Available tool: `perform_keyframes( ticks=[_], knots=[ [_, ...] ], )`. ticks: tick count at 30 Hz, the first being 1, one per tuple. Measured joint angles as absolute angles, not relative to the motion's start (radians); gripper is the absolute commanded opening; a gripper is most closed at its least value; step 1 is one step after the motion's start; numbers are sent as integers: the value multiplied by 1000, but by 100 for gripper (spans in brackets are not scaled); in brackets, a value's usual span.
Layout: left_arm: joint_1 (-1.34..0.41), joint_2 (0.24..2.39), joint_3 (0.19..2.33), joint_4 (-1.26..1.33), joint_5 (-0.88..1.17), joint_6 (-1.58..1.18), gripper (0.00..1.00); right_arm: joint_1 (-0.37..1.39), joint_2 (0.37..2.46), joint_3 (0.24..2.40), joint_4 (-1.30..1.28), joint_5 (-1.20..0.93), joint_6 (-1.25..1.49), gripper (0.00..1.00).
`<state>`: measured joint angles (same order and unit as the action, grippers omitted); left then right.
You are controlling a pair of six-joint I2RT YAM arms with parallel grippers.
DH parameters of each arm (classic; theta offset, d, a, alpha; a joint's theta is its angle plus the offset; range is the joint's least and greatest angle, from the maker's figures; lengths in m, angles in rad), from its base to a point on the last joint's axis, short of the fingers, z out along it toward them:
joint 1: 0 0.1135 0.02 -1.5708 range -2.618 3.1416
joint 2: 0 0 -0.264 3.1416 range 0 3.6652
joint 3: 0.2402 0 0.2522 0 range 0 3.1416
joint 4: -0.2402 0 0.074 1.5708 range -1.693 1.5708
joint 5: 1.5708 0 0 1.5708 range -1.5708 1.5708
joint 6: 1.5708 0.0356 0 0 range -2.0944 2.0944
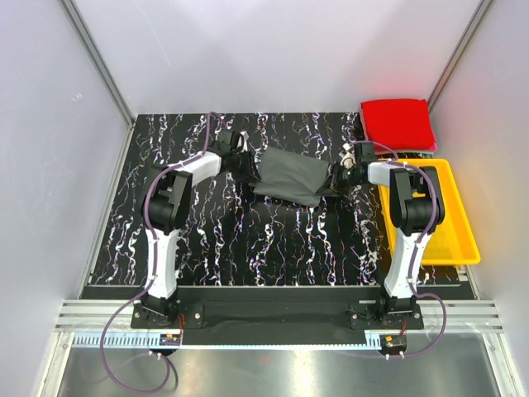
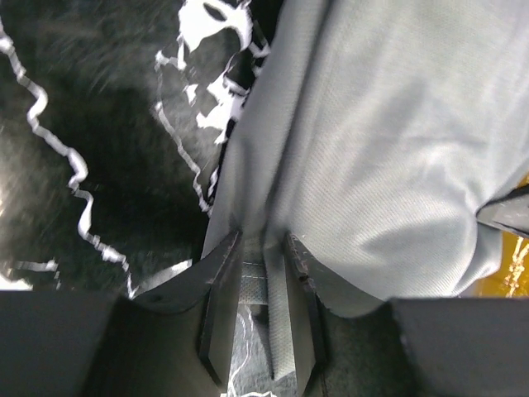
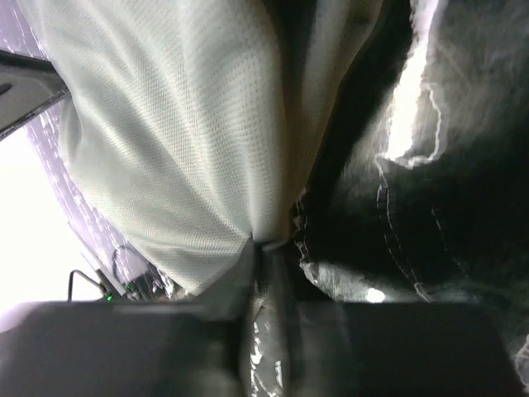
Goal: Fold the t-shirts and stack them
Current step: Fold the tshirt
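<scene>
Mid-frame in the top view, the dark grey t-shirt lies slack and creased over the black, white-veined table. The left gripper is pinched partway shut on its left edge and the right gripper clamped tight on its right. Only the wrist views show the fine mesh weave gathered between the fingers. Farther off at upper right, beyond the smooth yellow tray, the red t-shirt sits folded square.

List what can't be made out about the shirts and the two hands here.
- Top view: fingertips of left hand and right hand too small and dark to see.
- Right wrist view: that hand's fingertips blurred where the grey t-shirt bunches.
- Underside and sleeves of the grey t-shirt: hidden by its own upper layer, every view.
- Anything beneath the red t-shirt: covered by it, top view.
</scene>
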<state>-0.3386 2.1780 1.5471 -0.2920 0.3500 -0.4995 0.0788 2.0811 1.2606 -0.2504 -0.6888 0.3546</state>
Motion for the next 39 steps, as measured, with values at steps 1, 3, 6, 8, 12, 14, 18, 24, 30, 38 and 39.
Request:
perform_keyframes(
  ticks=[1,3,6,8,12,14,18,24,30,38,39],
  knots=[
    [-340,2172,1544,-301,340,-501,33,79,2075,1254,-251,-688,356,31],
    [-342,2159,1536,-321,319,-501,36,79,2059,1243,-248,-691,353,43],
    [-342,2119,1514,-363,283,-499,36,79,2022,1229,-257,-669,352,53],
    [-342,2089,1506,-389,266,-493,36,80,2000,1228,-273,-639,348,56],
    [-349,1992,1489,-408,260,-485,37,80,1979,1233,-295,-609,349,56],
    [-361,1948,1488,-407,261,-483,37,80,1979,1247,-311,-591,353,56],
    [-403,1886,1451,-332,321,-490,37,80,1982,1306,-345,-561,360,66],
    [-447,1905,1306,-237,394,-514,36,80,2037,1450,-346,-537,357,68],
    [-453,1990,1270,-235,382,-518,35,80,2152,1576,-369,-507,323,49],
    [-453,1998,1278,-251,340,-517,34,73,2229,1624,-408,-476,303,26],
    [-453,1998,1281,-257,331,-517,33,72,2232,1629,-409,-474,301,21]
  ],
)
